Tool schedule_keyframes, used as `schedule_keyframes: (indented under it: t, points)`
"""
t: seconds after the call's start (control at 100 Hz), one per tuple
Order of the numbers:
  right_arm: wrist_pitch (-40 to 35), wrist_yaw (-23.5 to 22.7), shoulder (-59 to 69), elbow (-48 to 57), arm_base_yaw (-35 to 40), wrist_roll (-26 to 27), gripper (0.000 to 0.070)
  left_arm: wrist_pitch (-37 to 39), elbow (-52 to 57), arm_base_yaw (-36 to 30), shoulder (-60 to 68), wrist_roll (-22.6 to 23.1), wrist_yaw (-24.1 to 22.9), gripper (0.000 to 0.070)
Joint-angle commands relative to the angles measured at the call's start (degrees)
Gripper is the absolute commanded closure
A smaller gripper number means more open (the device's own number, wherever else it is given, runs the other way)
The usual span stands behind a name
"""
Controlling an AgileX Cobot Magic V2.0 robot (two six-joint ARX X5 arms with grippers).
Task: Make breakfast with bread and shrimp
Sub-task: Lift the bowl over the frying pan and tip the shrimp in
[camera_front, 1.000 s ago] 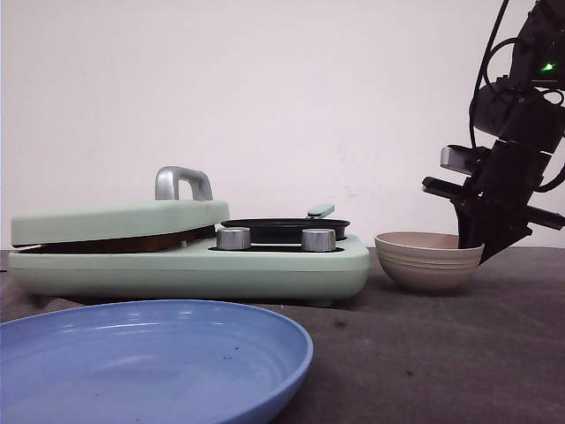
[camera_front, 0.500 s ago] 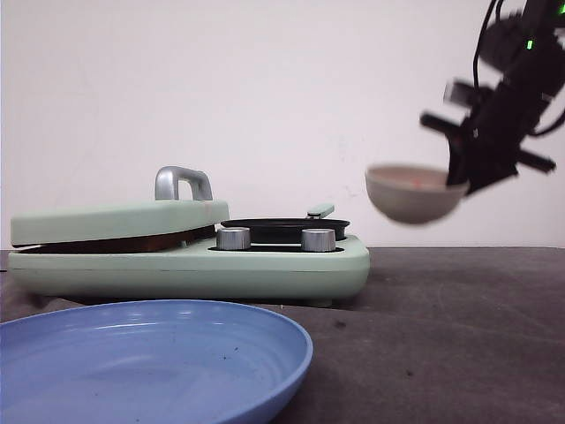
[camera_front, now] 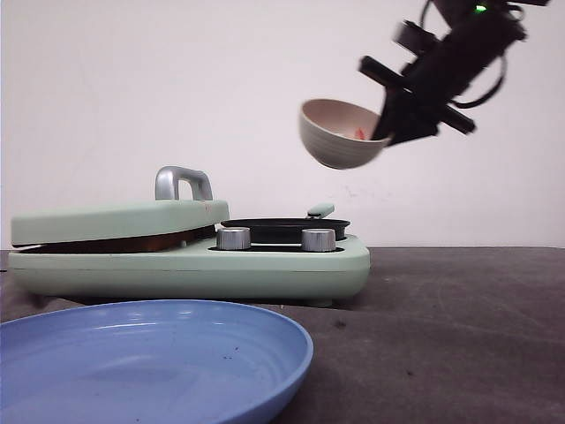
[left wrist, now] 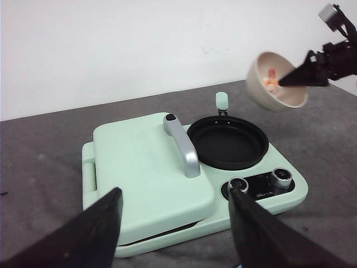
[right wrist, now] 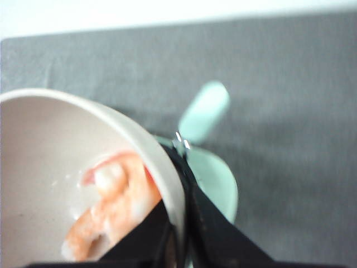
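Observation:
My right gripper is shut on the rim of a beige bowl, which hangs tilted in the air above and just right of the black pan. The orange-pink shrimp lies inside the bowl, against the wall that the right gripper pinches. From the left wrist view the bowl and the shrimp show beyond the pan. My left gripper is open and hovers empty over the closed lid of the green breakfast maker. The bread is hidden.
The mint-green breakfast maker takes up the table's left middle, with a silver lid handle and two knobs. A blue plate lies at the front left. The pan's green handle points toward the back wall.
The right gripper has lifted the bowl off the table at the right, carried it up and left toward the pan, and tipped it over to the right.

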Motion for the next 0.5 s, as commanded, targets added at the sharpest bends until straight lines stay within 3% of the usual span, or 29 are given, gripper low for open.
schedule_keyframes:
  t: [0.0,0.13,0.29,0.49]
  points:
    - [3.23,2.89,0.28,1.29,1.88,-3.34,0.0700,0.59,0.42,-0.07,0.09,-0.07,-0.11,0.0403]
    - [8.74,10.97,0.28,1.29,6.10,-10.49,0.0700,0.35,0.42,-0.07,0.09,-0.04,-0.11,0.0403]
    - [16.28,20.90,0.33,1.29,10.97,-23.41,0.0700,-0.70,0.42,-0.07,0.09,0.44,-0.11,0.0403]
    - [23.93,27.71,0.39,1.29,14.25,-35.69,0.0700,-0.79,0.42,-0.07,0.09,0.94,-0.11,0.0403]
